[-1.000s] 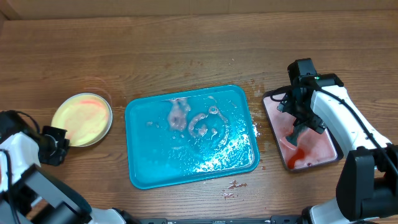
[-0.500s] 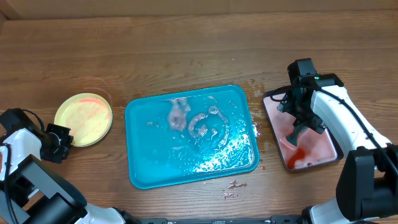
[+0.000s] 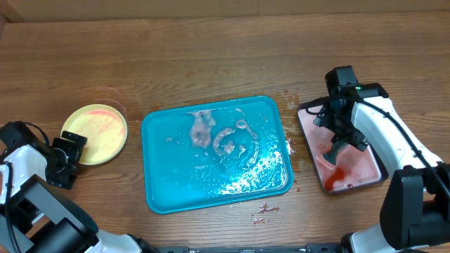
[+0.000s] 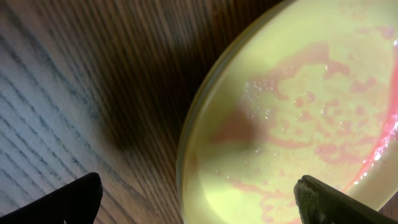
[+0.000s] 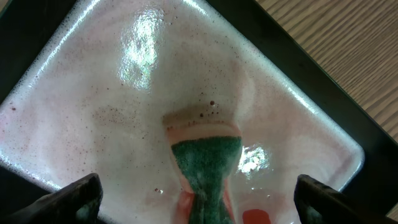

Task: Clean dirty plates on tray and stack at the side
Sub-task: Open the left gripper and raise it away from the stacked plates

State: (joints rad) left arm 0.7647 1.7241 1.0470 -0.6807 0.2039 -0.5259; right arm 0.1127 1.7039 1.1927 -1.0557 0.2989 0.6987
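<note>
Left claw (image 3: 72, 146) wide beside the plate (image 3: 93, 133); right claw (image 3: 336, 144) wide over the sponge (image 5: 208, 162).
Nothing is gripped: the plate lies on the table (image 3: 211, 56) just ahead of the left claw, probably set aside, clear of the tray (image 3: 211, 176) beyond it, which holds only suds. The sponge lies under the right claw in the small tray (image 5: 93, 93), likely parked there.

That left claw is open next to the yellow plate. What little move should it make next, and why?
Probably move the left gripper onto the yellow plate's rim and grip it: its jaws stand open, the plate lies on the bare wood beside the blue tray, and that tray holds only suds and smears, no plates.
</note>
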